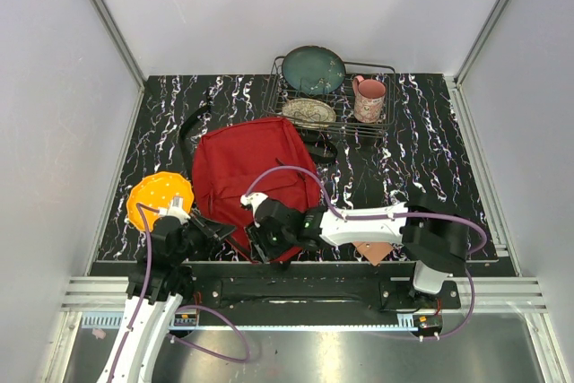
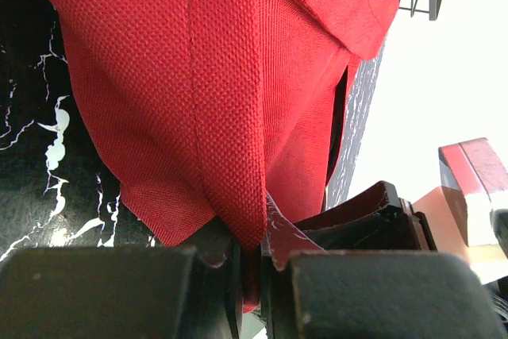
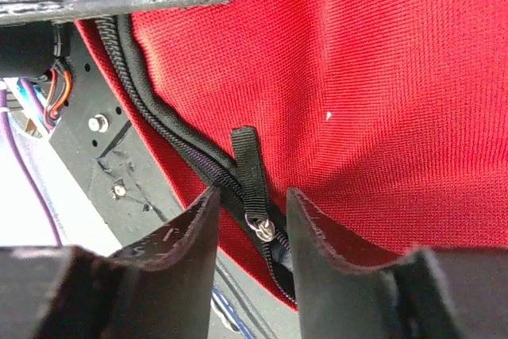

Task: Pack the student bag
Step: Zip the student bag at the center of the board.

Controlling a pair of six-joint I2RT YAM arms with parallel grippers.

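While my left hand [image 2: 252,258] is clamped on a fold of red cloth at the near-left corner of the student bag [image 1: 247,163], its fingers pressed together with the fabric pinched between them, my right hand [image 3: 250,216] sits with its fingers partly apart at the bag's near edge. Those fingers straddle the black zipper pull [image 3: 249,166], one on each side, and I see a gap between each finger and the pull, so nothing is gripped there. The zipper track [image 3: 151,109] runs away from the pull along the red seam.

From above, the bag lies flat on the dark marbled surface [image 1: 421,150], left of centre. Its near end reaches the front edge, where both hands meet it. A black strap [image 1: 188,127] loops out from its far-left corner. An orange disc [image 1: 160,195] lies just beside the bag's left edge, next to my left wrist. A tan sheet [image 1: 372,251] shows under my right forearm.

Behind the bag stands a wire rack [image 1: 359,130] holding a dark green plate [image 1: 313,69], a patterned plate [image 1: 308,111] and a pink mug [image 1: 369,99].
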